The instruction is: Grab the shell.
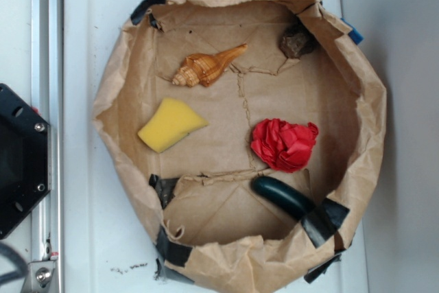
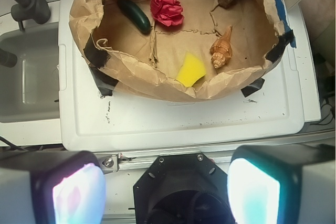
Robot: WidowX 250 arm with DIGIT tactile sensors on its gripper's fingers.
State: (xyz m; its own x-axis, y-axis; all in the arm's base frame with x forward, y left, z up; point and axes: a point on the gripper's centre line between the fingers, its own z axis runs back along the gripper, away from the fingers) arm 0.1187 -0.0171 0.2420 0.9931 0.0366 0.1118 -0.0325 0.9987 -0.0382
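Gripper (image 2: 165, 187) hangs high, jaws spread wide and empty, well back from the brown paper bowl (image 1: 357, 101). The tan-orange spiral conch shell (image 1: 206, 68) lies inside, beside the yellow sponge wedge (image 1: 170, 124). My worry: its ribbed, tapering body squirts from the pads.

The paper wall (image 2: 157, 80) hides the sponge's (image 2: 191, 70) near edge; pincer fingertips (image 2: 79, 195) blurred.

Shell (image 1: 206, 68) above yellow sponge (image 1: 171, 124)
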